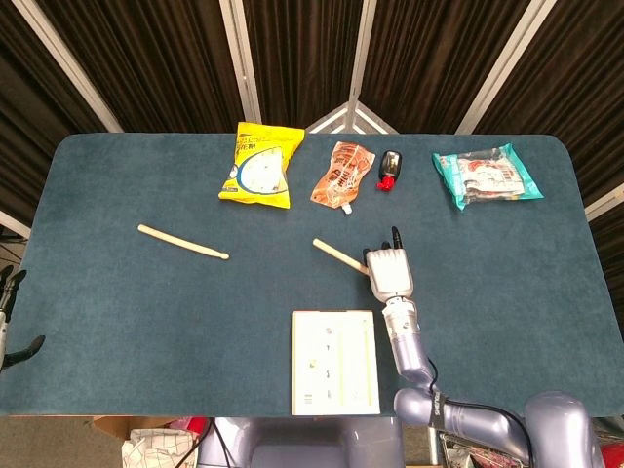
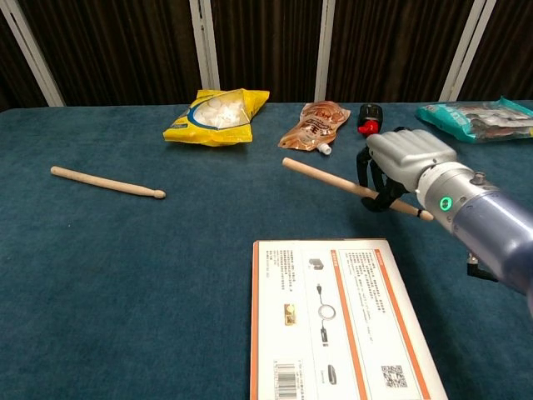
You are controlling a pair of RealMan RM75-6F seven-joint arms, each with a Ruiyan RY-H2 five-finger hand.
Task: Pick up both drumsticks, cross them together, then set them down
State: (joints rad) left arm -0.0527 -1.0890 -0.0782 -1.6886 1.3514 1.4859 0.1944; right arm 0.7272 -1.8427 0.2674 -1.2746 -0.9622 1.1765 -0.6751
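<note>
Centre-right of frame: right hand [image 1: 389,273] has its fingers [image 2: 372,177] curled round one drumstick [image 2: 325,178], gripping just right of its middle; the longer part of the stick sticks out up-left.
Held stick: looks raised off the worktop [image 1: 127,312] in chest view, tilted, free end higher; can't be sure the low end is clear of the cloth.
Why held so: judged, a grip near the middle leaves most of the stick free to lay across the other one.
Second drumstick [image 1: 182,242]: left-centre of frame, flat on the worktop, untouched, well apart from the held one.
Left hand [image 1: 8,327]: only a sliver at the far left edge of head view, off the worktop; fingers seem spread with nothing in them, and it is not seen in chest view.
Task stage: judged as first pick made; second stick not yet picked, crossing not started.
Next need: judged, left hand has to come in over the left-centre stick.
Clutter, upper frame: yellow snack bag [image 1: 259,168], orange pouch [image 1: 341,175], small red-and-black item [image 1: 390,170], teal packet [image 1: 486,175] in a row along the back, clear of both sticks.
Bottom centre: white box [image 1: 334,362] lies flat near the front edge, just left of the right forearm; could crowd the set-down spot.
Risk: judged, long overhang may let the stick pivot in the grip.
</note>
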